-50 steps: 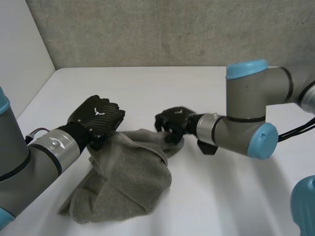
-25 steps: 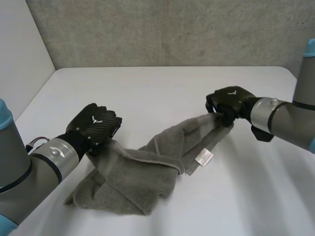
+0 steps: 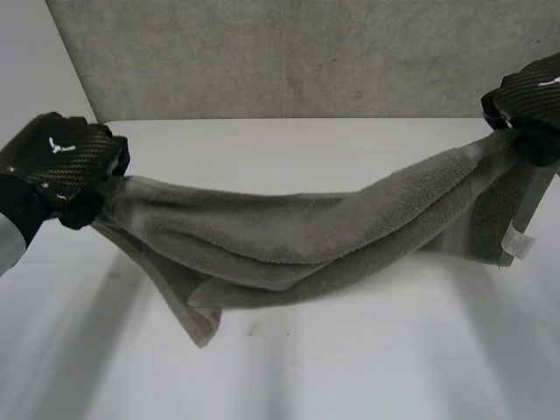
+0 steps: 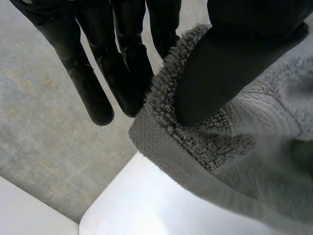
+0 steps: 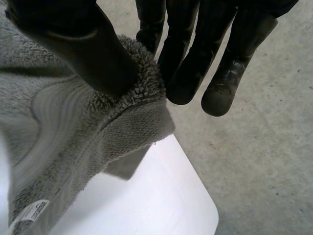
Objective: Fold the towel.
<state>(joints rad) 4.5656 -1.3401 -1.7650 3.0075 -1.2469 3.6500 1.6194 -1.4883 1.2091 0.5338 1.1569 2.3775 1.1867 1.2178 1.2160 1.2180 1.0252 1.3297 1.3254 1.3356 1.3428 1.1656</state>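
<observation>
**Grey towel held stretched between both hands above the table**

The robot holds a grey terry towel (image 3: pixel 289 236) by its two ends, one end in each black hand, so that the cloth hangs in a long, sagging band across the head view above the white table (image 3: pixel 367 359). The cloth is bunched along its length rather than spread flat, and its middle dips lowest.

The left hand (image 3: pixel 57 162) grips the towel's left end. In the left wrist view its thumb (image 4: pixel 230 58) presses down on the fluffy pile just inside the hemmed corner, pinching the cloth against the fingers (image 4: pixel 124 73) behind it. Below this hand a loose flap of the towel hangs down to a point; whether that point touches the table cannot be told.

The right hand (image 3: pixel 529 96) grips the towel's right end, well apart from the left hand and higher in the head view. In the right wrist view its thumb (image 5: pixel 83 44) clamps the hemmed edge against the fingers (image 5: pixel 195 54). Below this hand more cloth hangs down, and a small white label (image 3: pixel 518 245) sits on that hanging part.

A grey concrete wall (image 3: pixel 289 52) stands behind the far edge of the table.
</observation>
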